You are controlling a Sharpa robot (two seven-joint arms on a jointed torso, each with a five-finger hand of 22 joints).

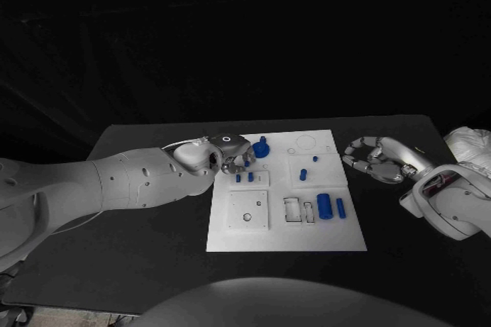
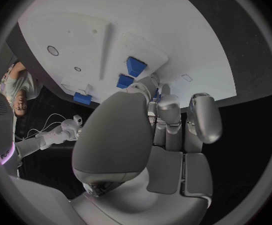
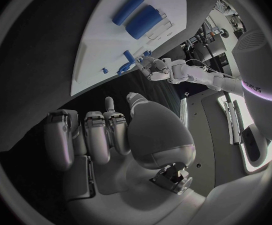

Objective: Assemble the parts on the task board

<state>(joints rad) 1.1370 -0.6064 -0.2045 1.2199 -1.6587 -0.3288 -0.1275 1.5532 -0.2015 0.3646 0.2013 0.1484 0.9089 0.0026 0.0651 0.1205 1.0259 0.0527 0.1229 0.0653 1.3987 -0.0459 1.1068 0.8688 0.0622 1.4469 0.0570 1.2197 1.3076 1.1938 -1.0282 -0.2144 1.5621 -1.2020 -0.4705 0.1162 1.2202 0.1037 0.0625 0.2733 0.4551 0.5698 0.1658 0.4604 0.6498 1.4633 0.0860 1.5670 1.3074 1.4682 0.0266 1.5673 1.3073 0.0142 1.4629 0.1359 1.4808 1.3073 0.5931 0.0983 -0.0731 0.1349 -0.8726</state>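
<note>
Task partly done: left hand (image 1: 227, 154), hold unclear, hovers over small pegs (image 1: 245, 176) on board (image 1: 287, 235); two cylinders (image 1: 329, 206) lie loose; right hand (image 1: 373, 159) idle, fingers curled, empty.

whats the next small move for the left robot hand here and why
Probably lower the left robot hand a little and close its fingertips on one of the small blue pegs beneath it. It hovers over the task board apparently holding nothing, while the right robot hand is off the board's edge.

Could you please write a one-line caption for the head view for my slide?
Left hand reaches over small blue parts on the white board; right hand waits beside it.
</note>
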